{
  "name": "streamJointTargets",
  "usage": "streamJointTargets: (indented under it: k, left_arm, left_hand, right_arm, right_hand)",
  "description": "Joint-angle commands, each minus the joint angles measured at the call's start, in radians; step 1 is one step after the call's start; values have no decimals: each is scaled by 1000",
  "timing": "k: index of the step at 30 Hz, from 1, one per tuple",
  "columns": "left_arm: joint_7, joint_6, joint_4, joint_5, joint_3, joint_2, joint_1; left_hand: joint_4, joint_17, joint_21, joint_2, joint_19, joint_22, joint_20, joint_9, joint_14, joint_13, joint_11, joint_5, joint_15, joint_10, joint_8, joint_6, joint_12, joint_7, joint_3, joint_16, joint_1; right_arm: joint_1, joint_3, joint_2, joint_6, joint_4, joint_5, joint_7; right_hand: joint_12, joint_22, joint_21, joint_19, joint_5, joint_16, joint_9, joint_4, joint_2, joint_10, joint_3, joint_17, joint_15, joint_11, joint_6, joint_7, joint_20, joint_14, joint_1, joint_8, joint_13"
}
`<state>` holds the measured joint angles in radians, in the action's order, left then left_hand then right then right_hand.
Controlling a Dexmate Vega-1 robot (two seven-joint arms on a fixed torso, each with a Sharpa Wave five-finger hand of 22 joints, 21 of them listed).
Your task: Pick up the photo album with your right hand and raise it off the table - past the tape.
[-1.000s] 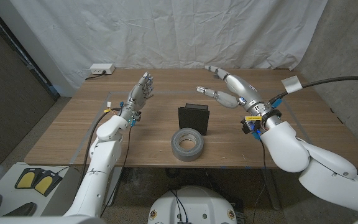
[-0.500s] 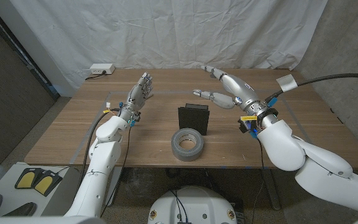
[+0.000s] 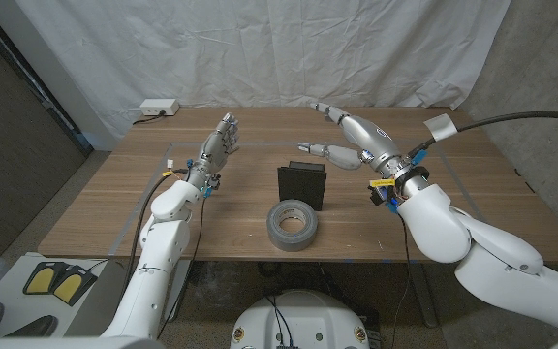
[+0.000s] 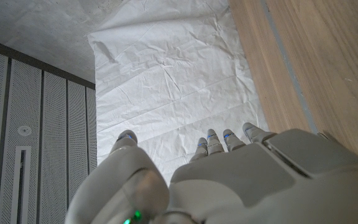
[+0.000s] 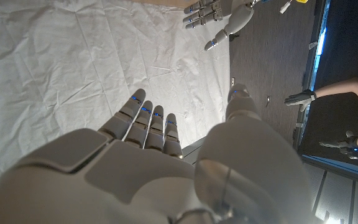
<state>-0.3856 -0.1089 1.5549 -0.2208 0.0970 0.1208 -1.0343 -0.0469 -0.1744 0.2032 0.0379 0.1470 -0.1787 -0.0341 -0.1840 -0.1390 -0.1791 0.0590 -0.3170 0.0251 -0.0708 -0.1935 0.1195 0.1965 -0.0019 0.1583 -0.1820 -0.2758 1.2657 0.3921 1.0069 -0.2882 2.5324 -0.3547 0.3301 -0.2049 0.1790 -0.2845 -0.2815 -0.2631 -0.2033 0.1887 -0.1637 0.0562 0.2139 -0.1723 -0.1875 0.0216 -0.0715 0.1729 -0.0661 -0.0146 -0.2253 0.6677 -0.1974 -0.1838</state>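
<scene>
Head view: tape (image 3: 291, 225) just before album (image 3: 302, 186).

Lab or robot test setup, not a home: wrinkled white sheet backdrop (image 3: 260, 48) hung behind a wooden table (image 3: 95, 208), bare concrete wall (image 3: 541, 68), grey perforated panels (image 4: 36, 124), foot pedals (image 3: 51, 281) on floor.

- We see a wooden table (image 3: 95, 208) against a white sheet backdrop.
- A black album (image 3: 301, 186) stands upright near its middle.
- A grey tape roll (image 3: 291, 225) lies flat just in front of the album, toward the near edge.
- A white power strip (image 3: 157, 109) sits at the far left corner.
</scene>
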Motion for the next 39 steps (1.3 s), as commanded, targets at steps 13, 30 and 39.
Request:
streamJointTargets:
  k: [13,30,39]
  left_arm:
    - [12,2,11,3,-5,-5,-14]
    - [25,-3,42,0,-5,-15,-41]
    - [21,-8,24,0,-17,-15,-26]
  left_hand:
    - [-1,-6,-2,-2,10,-5,-72,-1,-8,-5,5,3,-1,-10,2,14,1,-3,-4,-2,-12]
    - [-1,-6,-2,-4,12,-5,-68,-1,-8,-5,0,4,-6,-10,2,15,2,-3,-6,-2,-15]
    - [-1,-6,-1,-5,13,-5,-69,-1,-5,-5,-10,5,-11,-7,1,14,3,4,-9,-3,-17]
  right_arm:
    - [-63,23,17,-25,4,12,-100]
    - [-75,58,31,-85,23,-65,-128]
    - [-87,79,25,-141,39,-95,-162]
  right_hand:
    - [-11,7,-13,-47,-16,-22,2,20,5,21,5,-8,-14,5,5,9,-4,-70,-4,-1,-4]
    - [-18,8,-14,-67,-23,-27,2,23,7,40,10,-10,-22,4,14,14,-5,-98,0,-4,-4]
    - [-29,8,-13,-78,-27,-27,2,27,8,72,14,-12,-23,6,35,15,-4,-111,0,-11,-4]
